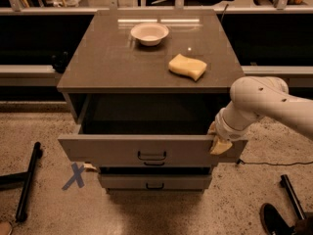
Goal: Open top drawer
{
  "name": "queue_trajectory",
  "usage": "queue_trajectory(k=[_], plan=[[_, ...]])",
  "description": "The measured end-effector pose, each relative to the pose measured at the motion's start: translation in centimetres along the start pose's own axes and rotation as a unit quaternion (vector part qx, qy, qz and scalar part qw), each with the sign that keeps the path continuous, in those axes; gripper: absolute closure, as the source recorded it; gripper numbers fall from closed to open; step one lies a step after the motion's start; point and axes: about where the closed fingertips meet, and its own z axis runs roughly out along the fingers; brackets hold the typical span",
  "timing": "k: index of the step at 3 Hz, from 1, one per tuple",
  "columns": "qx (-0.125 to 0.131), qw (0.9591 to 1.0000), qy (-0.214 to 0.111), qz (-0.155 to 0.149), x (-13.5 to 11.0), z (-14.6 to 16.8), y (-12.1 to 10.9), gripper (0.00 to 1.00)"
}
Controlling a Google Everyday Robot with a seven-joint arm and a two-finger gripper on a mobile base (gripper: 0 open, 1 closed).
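Note:
The top drawer is the wide grey-brown front with a small black centre handle. It stands pulled well out from the cabinet, with its dark inside open behind the front. My gripper is on a white arm that comes in from the right. It sits at the right end of the drawer front, against its top edge.
On the cabinet top are a white bowl at the back and a yellow sponge to the right. A closed lower drawer front shows beneath. The floor holds a blue tape X, a black pole at the left and a black leg at the right.

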Motion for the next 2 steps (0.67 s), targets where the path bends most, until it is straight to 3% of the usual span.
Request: queue_trajectory(k=[1,2], plan=[[0.0,1.0,0.0,0.0,0.0,-0.1,0.0,1.0],[0.014,0.9996,-0.006,0.026,0.5,-0.8,2.9,1.0]])
